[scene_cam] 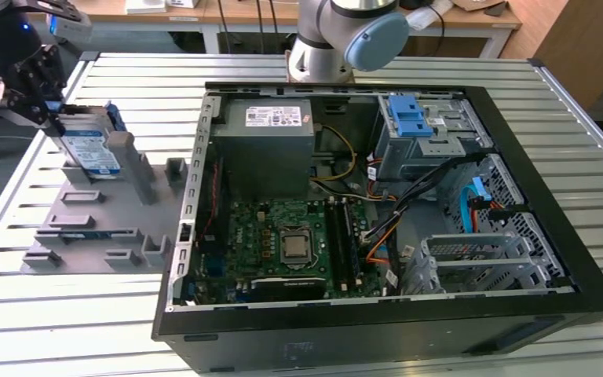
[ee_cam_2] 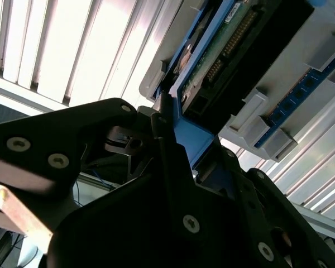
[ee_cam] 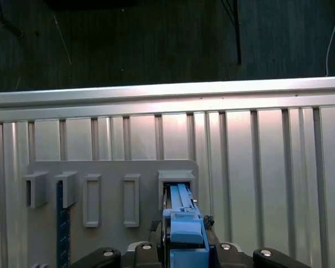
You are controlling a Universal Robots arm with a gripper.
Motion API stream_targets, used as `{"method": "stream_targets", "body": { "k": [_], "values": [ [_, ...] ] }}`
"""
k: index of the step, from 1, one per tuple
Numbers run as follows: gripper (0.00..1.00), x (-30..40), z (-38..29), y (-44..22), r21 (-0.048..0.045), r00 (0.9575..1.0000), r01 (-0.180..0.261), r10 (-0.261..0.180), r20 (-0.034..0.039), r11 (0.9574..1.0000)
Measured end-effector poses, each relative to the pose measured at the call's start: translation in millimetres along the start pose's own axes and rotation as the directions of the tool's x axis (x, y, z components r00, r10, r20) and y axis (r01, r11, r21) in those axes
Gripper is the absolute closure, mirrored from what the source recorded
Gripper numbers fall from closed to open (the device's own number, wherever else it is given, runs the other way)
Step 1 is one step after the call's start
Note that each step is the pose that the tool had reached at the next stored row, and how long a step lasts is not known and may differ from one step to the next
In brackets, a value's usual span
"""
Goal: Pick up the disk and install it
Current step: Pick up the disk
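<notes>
The disk (scene_cam: 89,149), silver with a white-and-blue label and a blue bracket, stands on edge in a slot of the grey holder (scene_cam: 92,228) at the exterior view's left. My gripper (scene_cam: 45,106) sits at its upper end, shut on the blue bracket. In the first wrist view the bracket of the disk (ee_cam: 181,198) runs between the black fingers (ee_cam: 156,226) of the gripper (ee_cam: 183,226). The second wrist view shows the disk's (ee_cam_2: 223,50) circuit-board side, with the gripper (ee_cam_2: 178,151) clamped on the blue frame.
An open computer case (scene_cam: 553,181) lies on the slatted metal table (scene_cam: 71,330), with a blue-latched drive bay (scene_cam: 411,118) at its far right. The arm's base (scene_cam: 323,47) stands behind it. A blue strip (ee_cam: 60,223) stands in another holder slot. The table edge (ee_cam: 167,95) is close to the left of the holder.
</notes>
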State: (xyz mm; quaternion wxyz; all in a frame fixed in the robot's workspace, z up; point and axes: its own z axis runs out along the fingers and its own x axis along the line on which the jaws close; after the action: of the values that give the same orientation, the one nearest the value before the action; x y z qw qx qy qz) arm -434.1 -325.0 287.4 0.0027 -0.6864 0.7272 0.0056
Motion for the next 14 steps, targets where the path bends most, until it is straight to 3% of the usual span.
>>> {"method": "stream_targets", "body": {
  "k": [4,14],
  "values": [
    [0.63,0.4,-0.1,0.0,-0.0006,0.9994,0.034,-0.034,-0.0003,0.9994],
    [0.63,1.2,0.0,0.0,-0.0005,0.9996,0.029,-0.029,-0.0006,0.9996]
  ]
}}
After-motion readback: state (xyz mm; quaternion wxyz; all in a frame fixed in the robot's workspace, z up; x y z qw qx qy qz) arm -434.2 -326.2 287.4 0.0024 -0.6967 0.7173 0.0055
